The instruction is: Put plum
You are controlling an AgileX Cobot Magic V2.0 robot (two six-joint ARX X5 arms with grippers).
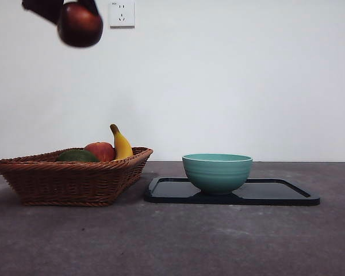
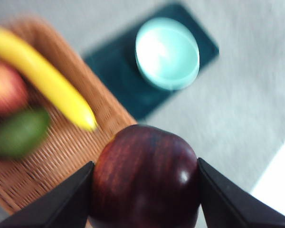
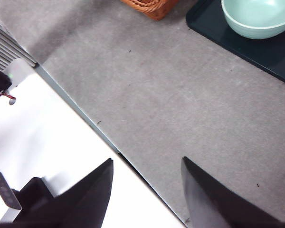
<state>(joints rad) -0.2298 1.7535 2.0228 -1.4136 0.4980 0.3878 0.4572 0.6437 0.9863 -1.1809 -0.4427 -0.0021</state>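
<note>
At the far left of the front view, high above the table [image 1: 172, 241], the left hand [image 1: 75, 14] hangs with the plum [image 1: 79, 24] pinched between its two black jaws. In the left wrist view the jaws press the plum's flanks from either side, closed as far as the fruit allows, so the grip looks square and secure. The plum is well clear of everything, up near the wall socket [image 1: 121, 13].

Below it sits the wicker basket [image 1: 69, 181], holding a green fruit [image 1: 76, 156], a red apple [image 1: 100, 150] and a banana [image 1: 121, 144] that pokes above the rim. To the basket's right, just beside it, lies a black tray [image 1: 276, 192] carrying a teal bowl [image 1: 217, 172].

The task names no destination; judging from the layout, the wicker basket is the likely target. To do that well, the hand should come down over the basket, which it is already above, then lower close to the bottom before letting go, since a round smooth plum dropped from height could bounce or roll out.

The air between basket and bowl is open; the banana tip and the basket's rim are the only edges to mind. Beyond the tray the table is bare grey surface.

The right hand [image 3: 147, 190] waits at the table's near edge, jaws spread apart and holding nothing, well away from the tray.
</note>
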